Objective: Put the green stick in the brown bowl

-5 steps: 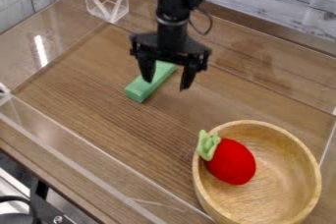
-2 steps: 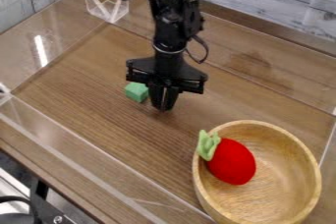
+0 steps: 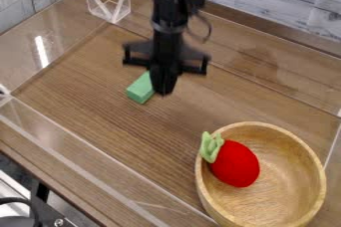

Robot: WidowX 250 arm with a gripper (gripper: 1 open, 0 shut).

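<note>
**One stick, one bowl, one toy on the desk**

The single end effector (image 3: pixel 163 84) points down with its jaws drawn together. Whether they pinch the green stick (image 3: pixel 139 91) is unclear; the stick shows just to its left, at the fingertips, low over the wooden desk (image 3: pixel 80 121). One brown bowl (image 3: pixel 304 200) sits well apart, below and right of the end effector. Inside it lies one red strawberry toy (image 3: pixel 234 163), its green leaf toward the bowl's left rim.
</note>
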